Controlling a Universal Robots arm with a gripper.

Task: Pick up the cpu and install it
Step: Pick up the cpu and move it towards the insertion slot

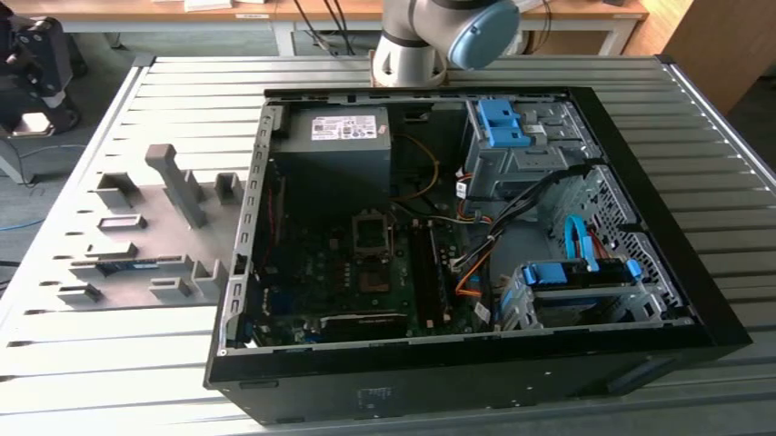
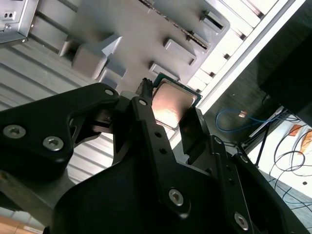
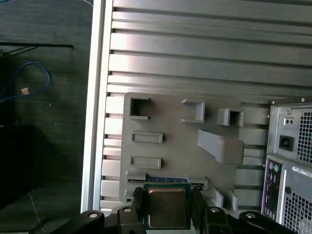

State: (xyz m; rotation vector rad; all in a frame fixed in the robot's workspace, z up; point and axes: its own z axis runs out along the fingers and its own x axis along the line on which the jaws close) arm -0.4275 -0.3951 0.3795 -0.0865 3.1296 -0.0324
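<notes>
We see the black two-fingered end effector [image 2: 170, 108] clamped narrowly on the small, flat, square cpu [image 2: 171, 103], silvery metal face showing, with a finger on each of two opposite edges. The first wrist view shows the same grip, the cpu [image 3: 167, 205] seen against the near edge of the light-grey moulded holder [image 3: 165, 126], close to a narrow green memory stick [image 3: 165, 180] in one pocket. The chip does not touch the holder. The holder lies near the ribbed aluminium surface's [image 1: 145, 381] edge at the exterior view's left, just beside the open black computer case [image 1: 485, 391].
</notes>
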